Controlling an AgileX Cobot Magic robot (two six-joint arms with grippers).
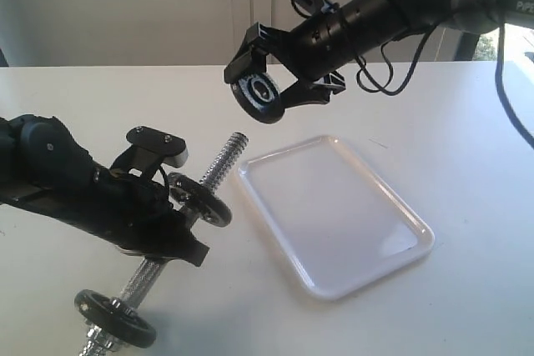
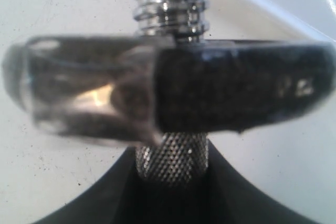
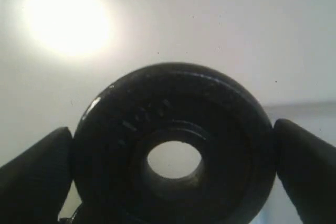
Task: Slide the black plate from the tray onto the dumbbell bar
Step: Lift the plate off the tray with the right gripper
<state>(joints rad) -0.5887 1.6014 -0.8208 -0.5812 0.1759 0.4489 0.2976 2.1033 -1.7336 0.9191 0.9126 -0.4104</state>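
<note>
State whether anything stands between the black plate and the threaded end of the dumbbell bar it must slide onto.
Nothing visible does. The right gripper holds the black plate in the air, and only open space lies between it and the free threaded end of the dumbbell bar.

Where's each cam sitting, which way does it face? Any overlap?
Exterior: off the arms, above the table, looking down at tray and bar; shows both arms, left pincer gripping the bar, right pincer holding the plate aloft.
Left wrist: on the left arm, close along the bar toward its disc and threaded end; dark pincer edge shows.
Right wrist: on the right arm, facing the plate between both fingers.
Shared: exterior and right wrist both show the plate.
</note>
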